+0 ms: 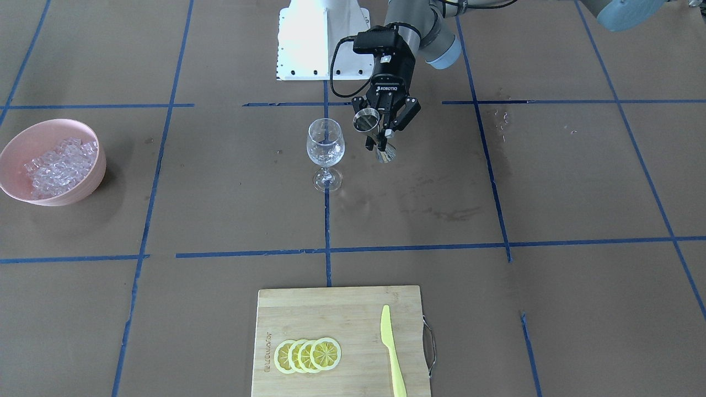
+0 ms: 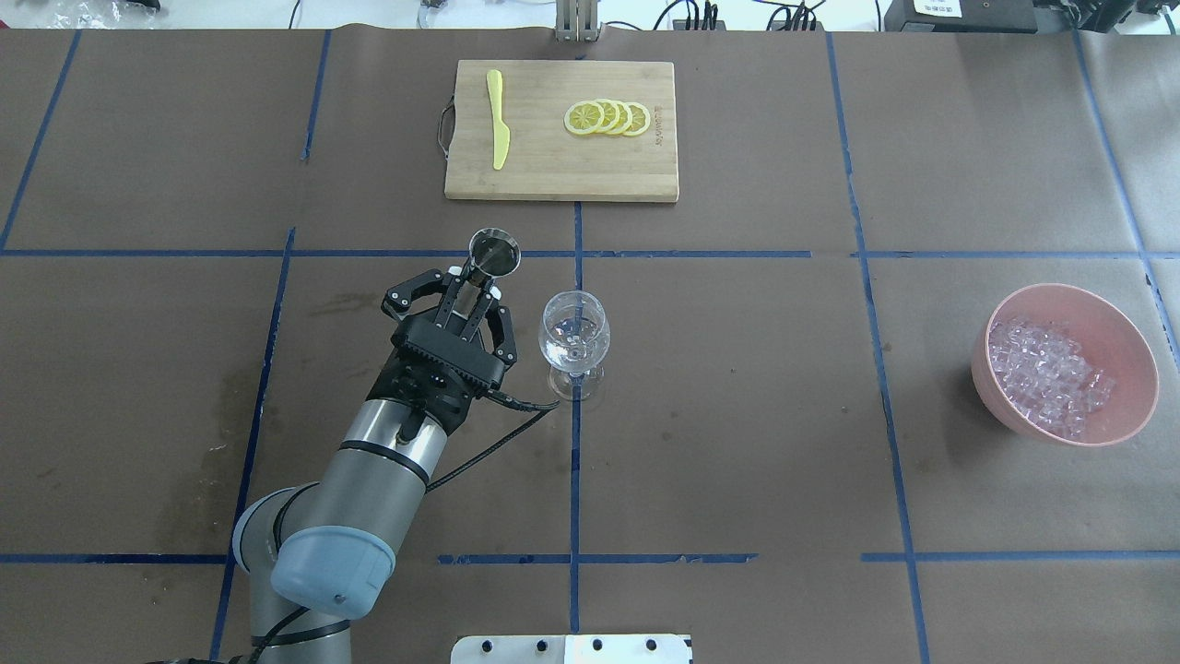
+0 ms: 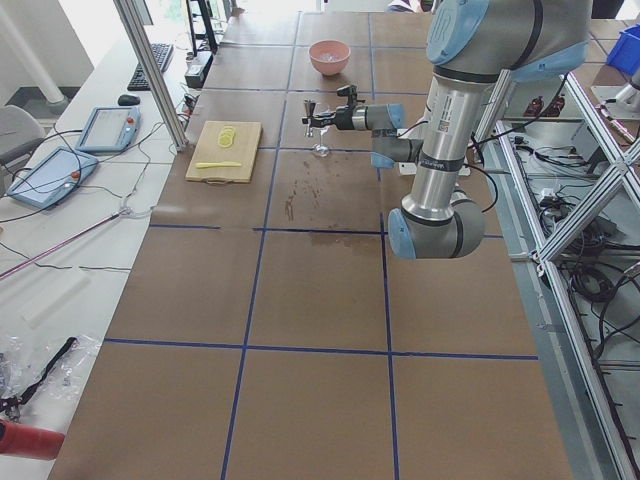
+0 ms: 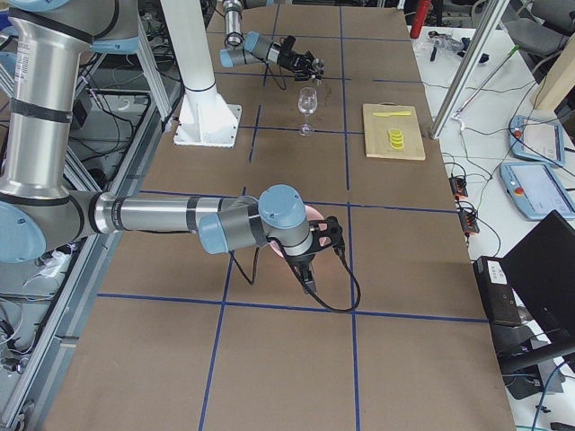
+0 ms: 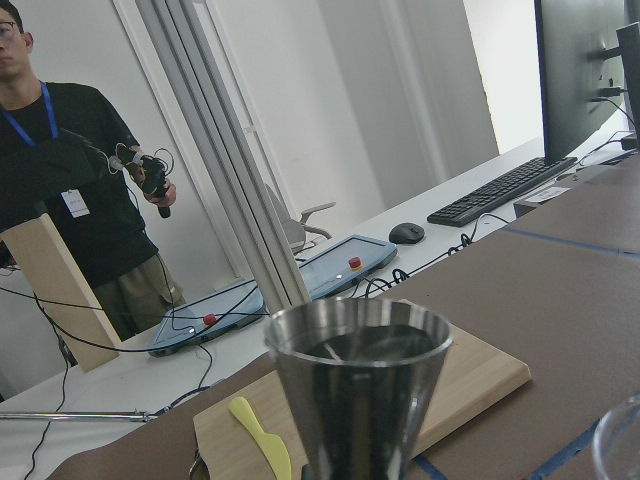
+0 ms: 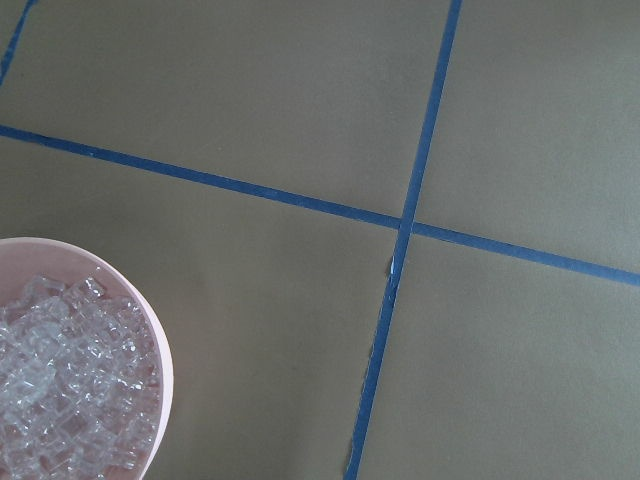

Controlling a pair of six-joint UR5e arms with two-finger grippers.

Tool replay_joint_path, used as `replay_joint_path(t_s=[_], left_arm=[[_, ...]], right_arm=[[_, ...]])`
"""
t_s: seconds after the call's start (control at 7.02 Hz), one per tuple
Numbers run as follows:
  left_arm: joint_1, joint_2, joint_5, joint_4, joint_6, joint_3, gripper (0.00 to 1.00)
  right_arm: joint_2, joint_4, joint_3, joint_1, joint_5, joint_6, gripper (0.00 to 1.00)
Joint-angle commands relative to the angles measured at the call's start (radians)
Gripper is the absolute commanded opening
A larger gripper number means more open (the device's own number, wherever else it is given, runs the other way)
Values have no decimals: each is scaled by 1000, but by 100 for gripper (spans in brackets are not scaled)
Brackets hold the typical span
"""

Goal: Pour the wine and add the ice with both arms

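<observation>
My left gripper [image 2: 472, 288] is shut on the waist of a steel jigger [image 2: 494, 254], which it holds above the table just left of the wine glass [image 2: 573, 334] and apart from it. The front view shows the same gripper [image 1: 381, 138], jigger [image 1: 367, 120] and glass [image 1: 325, 146]. The left wrist view shows the jigger's cone [image 5: 360, 385] close up, its inside dark. The ice [image 2: 1046, 373] lies heaped in a pink bowl [image 2: 1136, 355] at the far right. My right gripper [image 4: 307, 262] hangs over that bowl; I cannot tell if it is open. The right wrist view shows ice [image 6: 60, 400].
A wooden cutting board [image 2: 553, 171] with lemon slices [image 2: 608, 117] and a yellow plastic knife [image 2: 498, 129] lies at the far edge. The white base block [image 2: 572, 648] stands at the near edge. Blue tape lines cross the brown table. An operator stands beyond the table.
</observation>
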Motion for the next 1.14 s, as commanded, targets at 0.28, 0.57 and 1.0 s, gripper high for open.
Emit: replay_joint_path(t_s=[0.28,0.57,1.0], left_arm=[[47,-34,100,4,297,13,0],[72,-41,140,4,452,13,0],[93,-49,206,4,655,15,0]], right_arm=[[-4,0,-2,0,0,0,100],[-7,0,-2,0,0,1,100],[-9,-2,-3,0,0,1,100]])
